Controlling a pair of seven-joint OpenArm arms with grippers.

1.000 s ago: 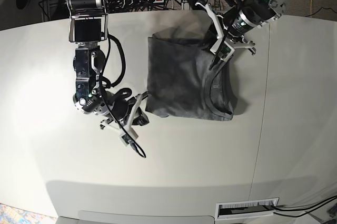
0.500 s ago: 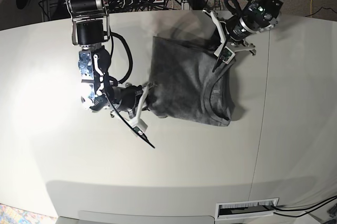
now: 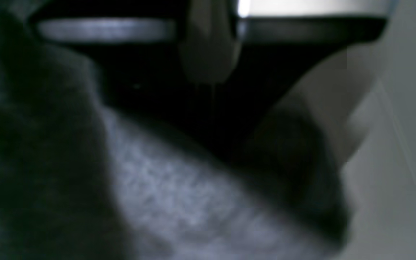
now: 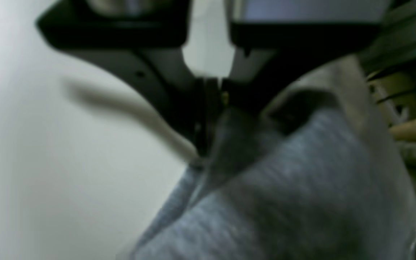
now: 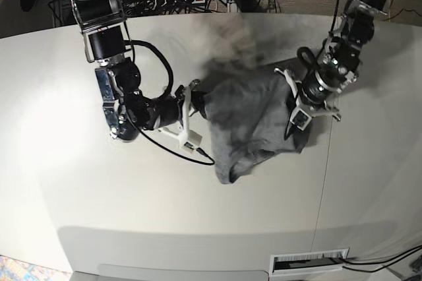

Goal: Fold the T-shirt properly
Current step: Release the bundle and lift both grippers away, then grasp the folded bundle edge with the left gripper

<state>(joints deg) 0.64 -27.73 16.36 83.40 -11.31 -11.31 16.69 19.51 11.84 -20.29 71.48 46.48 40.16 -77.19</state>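
We hold the T-shirt (image 5: 254,119) lifted mid-surface, toward the far edge, left gripper (image 5: 298,117) and right gripper (image 5: 191,99) fingers both clamped on its cloth, and should carry both corners level and taut so the fold lands square.

Wrist views dim, blurred, base bright
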